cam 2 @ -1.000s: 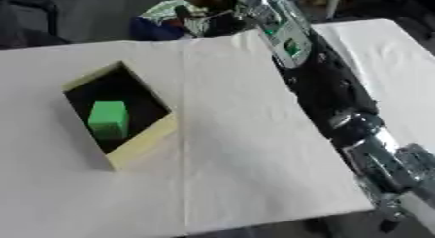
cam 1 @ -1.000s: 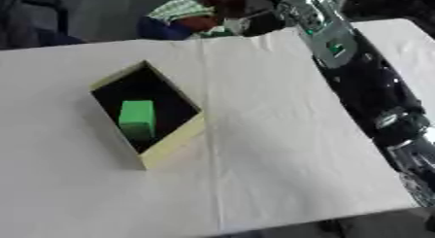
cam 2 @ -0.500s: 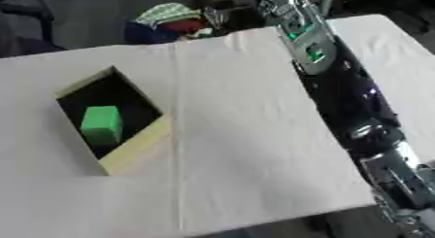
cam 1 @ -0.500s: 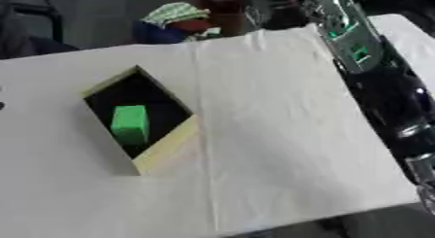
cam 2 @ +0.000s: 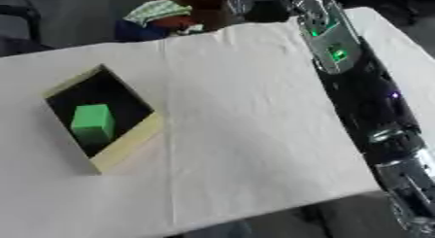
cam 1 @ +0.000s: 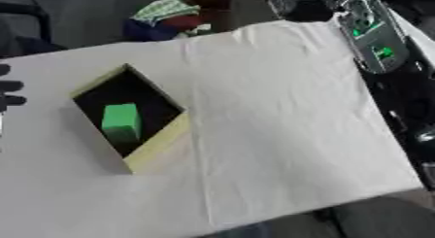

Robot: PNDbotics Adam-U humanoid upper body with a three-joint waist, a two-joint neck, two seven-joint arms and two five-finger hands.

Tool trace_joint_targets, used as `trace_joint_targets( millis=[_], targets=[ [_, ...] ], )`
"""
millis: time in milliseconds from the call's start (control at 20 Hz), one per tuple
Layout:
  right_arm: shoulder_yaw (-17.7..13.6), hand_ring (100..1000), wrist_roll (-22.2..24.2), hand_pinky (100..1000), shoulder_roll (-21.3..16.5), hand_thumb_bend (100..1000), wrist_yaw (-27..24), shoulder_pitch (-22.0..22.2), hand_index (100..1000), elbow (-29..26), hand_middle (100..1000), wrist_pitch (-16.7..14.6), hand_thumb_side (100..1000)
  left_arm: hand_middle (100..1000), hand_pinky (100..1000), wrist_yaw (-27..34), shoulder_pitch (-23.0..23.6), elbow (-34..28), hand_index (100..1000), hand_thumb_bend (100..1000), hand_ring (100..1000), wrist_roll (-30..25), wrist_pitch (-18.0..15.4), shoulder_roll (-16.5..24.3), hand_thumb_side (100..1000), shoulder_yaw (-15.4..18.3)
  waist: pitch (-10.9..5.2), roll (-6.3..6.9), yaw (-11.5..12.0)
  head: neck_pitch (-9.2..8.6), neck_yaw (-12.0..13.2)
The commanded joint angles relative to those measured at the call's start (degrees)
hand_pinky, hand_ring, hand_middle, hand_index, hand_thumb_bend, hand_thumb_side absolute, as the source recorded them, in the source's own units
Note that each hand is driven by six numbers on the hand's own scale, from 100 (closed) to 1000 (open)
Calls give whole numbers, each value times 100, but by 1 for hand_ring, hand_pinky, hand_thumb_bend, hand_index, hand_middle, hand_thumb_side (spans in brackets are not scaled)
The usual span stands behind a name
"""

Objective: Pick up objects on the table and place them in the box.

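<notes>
Left eye view. The box point(cam 1: 127, 116) sits in the left-centre of the frame on the white cloth point(cam 1: 280, 115) covering the table. It is open-topped, with pale yellow walls and a dark interior, and lies turned at an angle to the frame. A green block point(cam 1: 121, 123) lies inside it, on the dark floor, toward the lower half of the compartment. The right arm point(cam 1: 387, 72) runs along the right edge of the frame from the upper right corner downward; its silver segment carries green lights. The right hand is not in this view. At the far left edge, at mid-height, dark fingertips of the left hand point(cam 1: 10, 93) enter the frame. They are apart from the box and touch nothing; whether the fingers are spread or curled cannot be told. A heap of coloured cloth items point(cam 1: 166, 17) lies beyond the table's far edge, in the upper centre.

Right eye view. The box and green block appear at the left, in the same relation. The right arm crosses from the top centre to the lower right corner. The right hand's fingers are not in this view.
</notes>
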Motion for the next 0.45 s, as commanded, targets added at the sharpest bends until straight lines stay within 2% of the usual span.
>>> trace_joint_targets(
  millis=[50, 450],
  targets=[
    [-113, 848, -51, 651, -70, 100, -62, -50, 864, -107, 691, 43, 195, 732, 652, 13, -24, -45, 812, 197, 698, 5, 2, 28, 610, 6, -74, -18, -22, 29, 56],
    [-216, 848, -148, 649, -83, 100, -85, 46, 859, -108, 681, 112, 200, 732, 651, -5, -5, -37, 812, 186, 697, 34, 12, 24, 616, 17, -45, -41, -24, 29, 146]
  ],
)
